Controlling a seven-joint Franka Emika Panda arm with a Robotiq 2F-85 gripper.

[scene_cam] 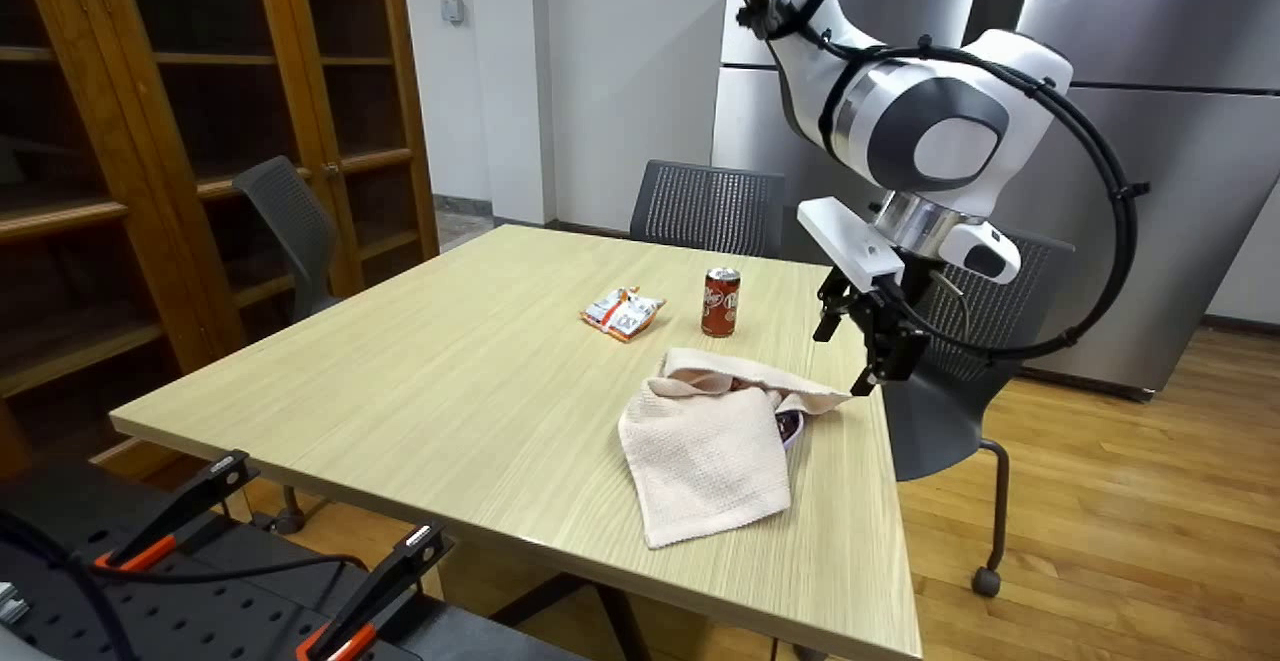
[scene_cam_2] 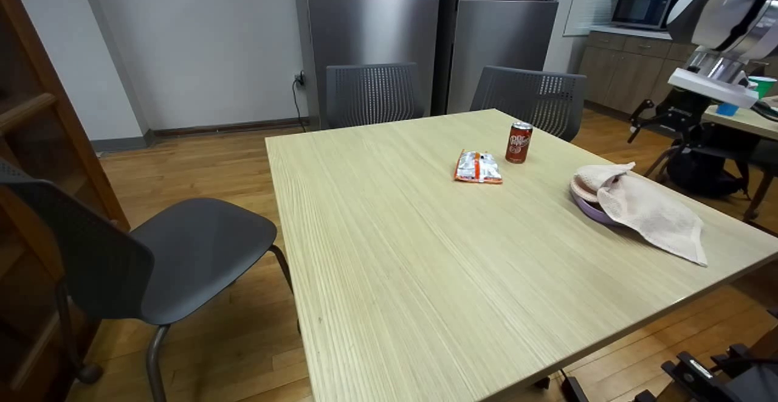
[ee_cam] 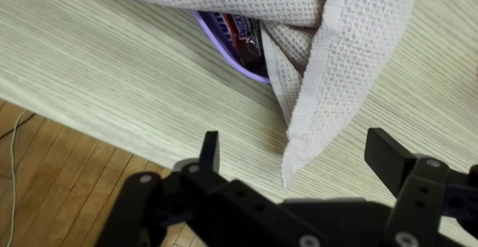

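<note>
Towel [scene_cam: 710, 451]: lies draped over part of bowl [ee_cam: 228, 57], near edge of table [scene_cam: 450, 361].
Gripper [ee_cam: 293, 142]: spread wide, holding nothing; flanks corner [ee_cam: 297, 161] of towel in wrist view.
Corner step: seems alignment; cannot tell whether approach or release.
Corner next: for any pinch, probably calls for lowering, fingers centred.

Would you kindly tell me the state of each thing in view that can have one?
Claw: open, gripping nothing
Purple bowl: upright, partly covered
Cloth: rumpled, draped partly over the bowl
Candy bars: wrapped
Soda can: upright; whether opened, unclear
Snack packet: lying flat; whether sealed, unclear
Refrigerators: doors shut
</note>
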